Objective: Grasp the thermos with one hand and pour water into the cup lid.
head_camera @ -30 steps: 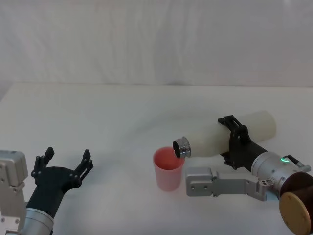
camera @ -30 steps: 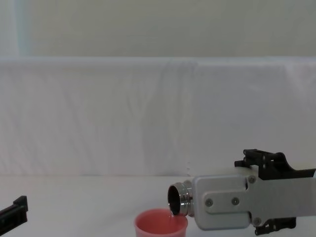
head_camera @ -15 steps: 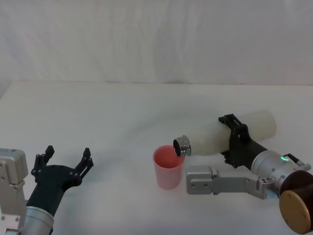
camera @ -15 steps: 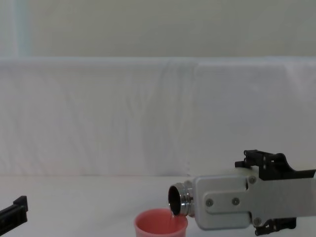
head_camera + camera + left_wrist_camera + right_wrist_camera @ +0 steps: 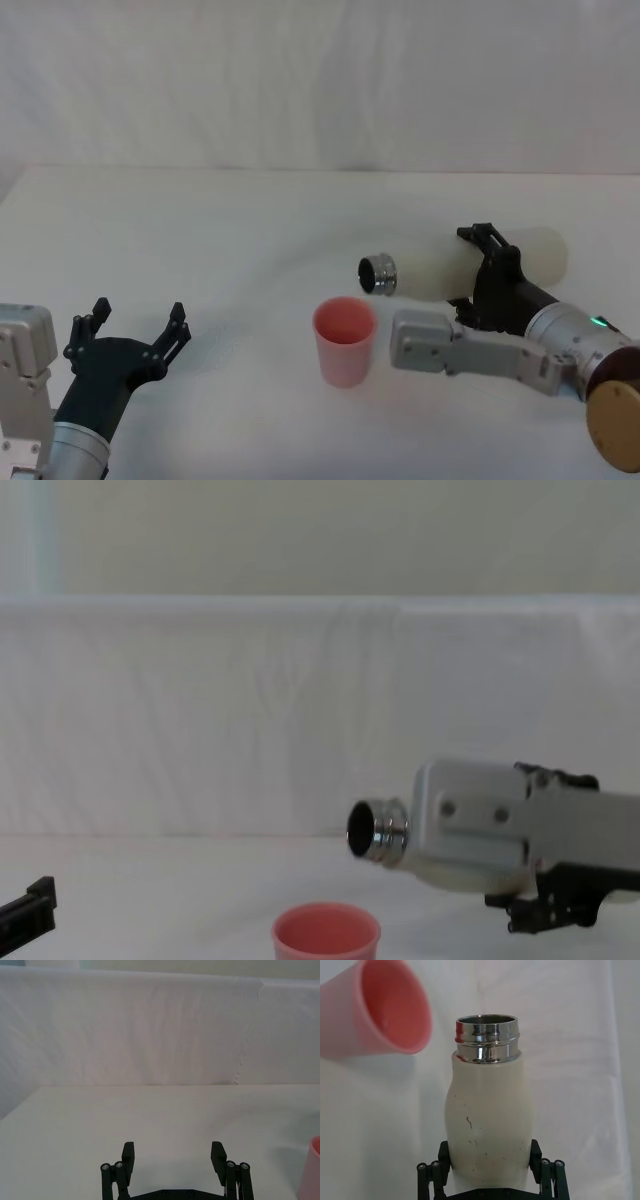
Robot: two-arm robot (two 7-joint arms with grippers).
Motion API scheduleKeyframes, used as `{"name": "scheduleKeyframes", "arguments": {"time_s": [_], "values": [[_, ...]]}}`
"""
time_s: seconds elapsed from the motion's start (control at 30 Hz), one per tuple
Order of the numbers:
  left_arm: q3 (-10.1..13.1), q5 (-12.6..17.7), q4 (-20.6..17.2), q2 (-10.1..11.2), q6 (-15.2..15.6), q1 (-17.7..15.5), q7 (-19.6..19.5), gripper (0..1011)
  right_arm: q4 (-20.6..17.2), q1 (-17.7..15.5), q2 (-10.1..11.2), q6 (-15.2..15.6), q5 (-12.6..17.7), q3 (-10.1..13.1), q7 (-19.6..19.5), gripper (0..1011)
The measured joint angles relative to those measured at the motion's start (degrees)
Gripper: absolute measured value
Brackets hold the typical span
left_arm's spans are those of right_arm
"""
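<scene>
One hand works: right hand (image 5: 478, 268) clamped on thermos (image 5: 450, 265), held near-level above the tabletop (image 5: 250, 220).
Neck sits above and just beyond cup lid (image 5: 345, 342); tilt slowly back upright, taking the mouth away from the rim. Left hand (image 5: 130, 335) parked, fingers apart.

White table (image 5: 250, 230) — white draped backdrop (image 5: 320, 80)

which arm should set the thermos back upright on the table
The right. The right gripper already clamps the thermos, held sideways above the table with its neck past the cup lid. The left gripper hangs open at the near left.
</scene>
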Motion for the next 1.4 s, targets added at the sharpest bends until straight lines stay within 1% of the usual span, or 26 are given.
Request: {"name": "scheduleKeyframes", "arguments": {"time_s": [0.07, 0.1, 0.13, 0.23, 0.33, 0.37, 0.43, 0.47, 0.53, 0.57, 0.67, 0.73, 0.77, 0.8, 0.87, 0.9, 0.93, 0.97, 1.07, 1.1, 1.17, 1.2, 1.27, 1.3, 1.4], "values": [[0.0, 0.0, 0.0, 0.0, 0.0, 0.0, 0.0, 1001, -0.19, -0.43, -0.28, -0.28, 1.21, 0.84, -0.54, 952], [0.0, 0.0, 0.0, 0.0, 0.0, 0.0, 0.0, 1001, -0.39, -0.94, -0.59, -0.62, 2.74, 1.74, -1.22, 952], [0.0, 0.0, 0.0, 0.0, 0.0, 0.0, 0.0, 1001, -0.39, -0.94, -0.59, -0.62, 2.74, 1.74, -1.22, 952], [0.0, 0.0, 0.0, 0.0, 0.0, 0.0, 0.0, 1001, -0.81, -2.14, -1.46, -1.44, 6.64, 4.18, -2.76, 952], [0.0, 0.0, 0.0, 0.0, 0.0, 0.0, 0.0, 1001, -0.97, -2.85, -1.87, -1.84, 8.58, 5.48, -3.38, 953], [0.0, 0.0, 0.0, 0.0, 0.0, 0.0, 0.0, 1001, -1.07, -3.3, -2.2, -2.07, 10.12, 6.27, -3.8, 952], [0.0, 0.0, 0.0, 0.0, 0.0, 0.0, 0.0, 1001, -1.13, -3.73, -2.53, -2.31, 11.53, 7.13, -4.25, 952], [0.0, 0.0, 0.0, 0.0, 0.0, 0.0, 0.0, 1001, -1.13, -4.17, -2.94, -2.61, 12.97, 7.92, -4.65, 952], [0.0, 0.0, 0.0, 0.0, 0.0, 0.0, 0.0, 1001, -1.13, -4.55, -3.31, -2.91, 14.27, 8.59, -4.97, 952], [0.0, 0.0, 0.0, 0.0, 0.0, 0.0, 0.0, 1001, -1.13, -4.9, -3.76, -3.26, 15.8, 9.37, -5.34, 952], [0.0, 0.0, 0.0, 0.0, 0.0, 0.0, 0.0, 1001, -1.13, -5.37, -4.5, -3.81, 18.25, 10.42, -5.79, 952], [0.0, 0.0, 0.0, 0.0, 0.0, 0.0, 0.0, 1001, -0.93, -5.84, -5.55, -4.5, 21.64, 11.79, -6.11, 952], [0.0, 0.0, 0.0, 0.0, 0.0, 0.0, 0.0, 1001, -0.93, -5.84, -5.55, -4.5, 21.64, 11.79, -6.11, 952], [0.0, 0.0, 0.0, 0.0, 0.0, 0.0, 0.0, 1001, -0.71, -6.02, -6.03, -4.79, 23.29, 12.32, -6.18, 953], [0.0, 0.0, 0.0, 0.0, 0.0, 0.0, 0.0, 1001, -0.48, -6.21, -6.55, -5.09, 25.26, 12.9, -6.22, 952], [0.0, 0.0, 0.0, 0.0, 0.0, 0.0, 0.0, 1001, -0.22, -6.32, -7.12, -5.34, 27.03, 13.5, -6.22, 952], [0.0, 0.0, 0.0, 0.0, 0.0, 0.0, 0.0, 1001, -0.07, -6.39, -7.43, -5.5, 28.03, 13.78, -6.22, 952], [0.0, 0.0, 0.0, 0.0, 0.0, 0.0, 0.0, 1001, 0.28, -6.55, -8.11, -5.8, 30.2, 14.48, -6.21, 952], [0.0, 0.0, 0.0, 0.0, 0.0, 0.0, 0.0, 1001, 0.73, -6.74, -9.08, -6.12, 33.31, 15.46, -6.05, 952], [0.0, 0.0, 0.0, 0.0, 0.0, 0.0, 0.0, 1001, 1.02, -6.82, -9.61, -6.29, 35.25, 16.01, -5.88, 952], [0.0, 0.0, 0.0, 0.0, 0.0, 0.0, 0.0, 1001, 1.37, -6.88, -10.25, -6.48, 37.28, 16.63, -5.6, 952], [0.0, 0.0, 0.0, 0.0, 0.0, 0.0, 0.0, 1001, 1.76, -6.93, -10.85, -6.74, 39.31, 17.15, -5.33, 952], [0.0, 0.0, 0.0, 0.0, 0.0, 0.0, 0.0, 1001, 2.12, -6.95, -11.31, -6.94, 41.05, 17.58, -5.08, 952], [0.0, 0.0, 0.0, 0.0, 0.0, 0.0, 0.0, 1001, 2.52, -6.96, -11.75, -7.04, 42.71, 17.98, -4.81, 952], [0.0, 0.0, 0.0, 0.0, 0.0, 0.0, 0.0, 1001, 3.06, -6.94, -12.3, -7.11, 44.71, 18.31, -4.4, 952]]}}
